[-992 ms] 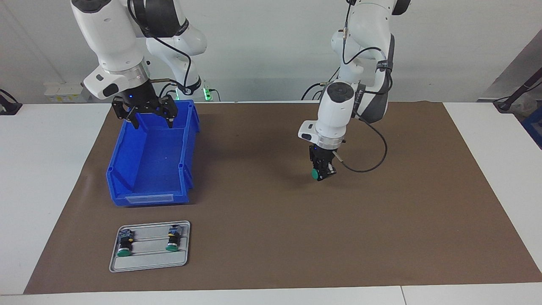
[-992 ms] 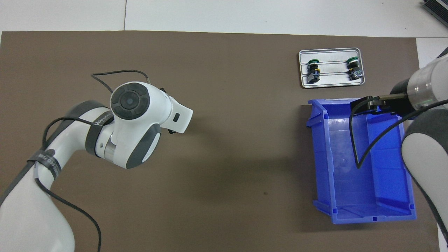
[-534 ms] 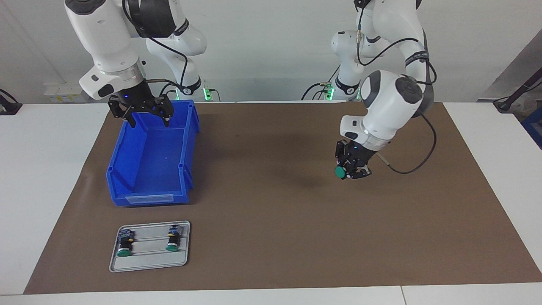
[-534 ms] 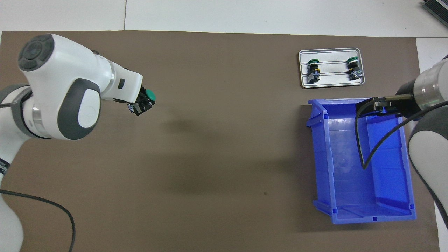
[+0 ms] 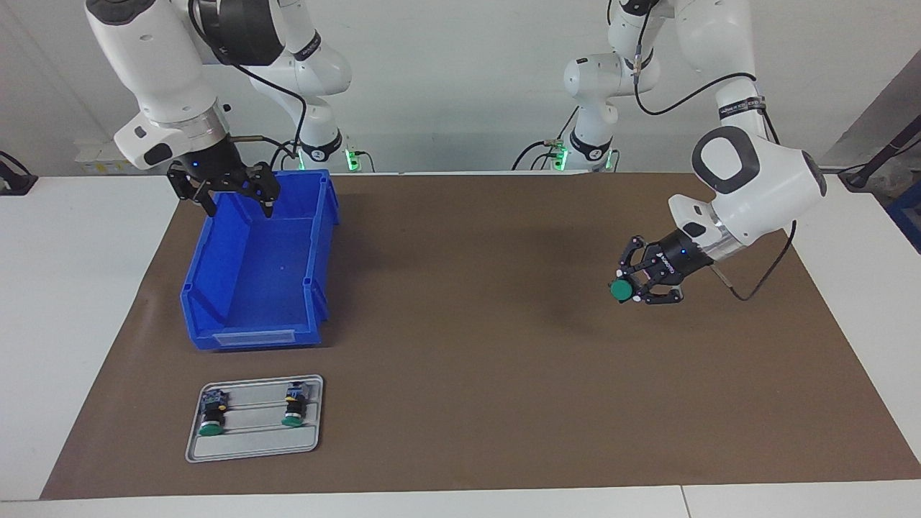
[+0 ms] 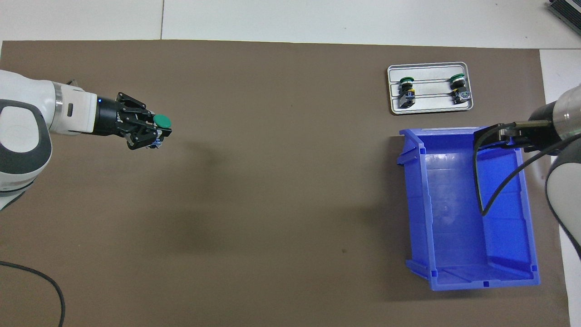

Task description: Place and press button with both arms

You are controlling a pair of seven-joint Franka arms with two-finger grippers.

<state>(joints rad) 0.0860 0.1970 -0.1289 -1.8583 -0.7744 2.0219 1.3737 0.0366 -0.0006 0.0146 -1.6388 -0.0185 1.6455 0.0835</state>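
1. The right claw (image 5: 232, 203) hangs over the front end of the blue bin (image 5: 216, 302), well above its rim, with its two fingers spread wide and nothing between them.
2. The blue bin stands on the brown mat (image 5: 460, 403) toward the right arm's end of the tabletop (image 5: 65, 302). Its inside shows only bare floor, and its low open front faces away from the robots.
3. The left claw (image 5: 642, 289) is up in the air over bare mat toward the left arm's end, turned sideways so that it points toward the middle of the tabletop. It is clenched on the button (image 5: 621, 289), whose round green cap sticks out past the fingertips; the black body sits between the fingers.
4. The grey tray (image 5: 253, 450) lies on the mat, farther from the robots than the bin and just beside its open front.
5. Two other buttons (image 5: 211, 414) lie side by side in the tray, apart from each other, green caps pointing away from the robots.
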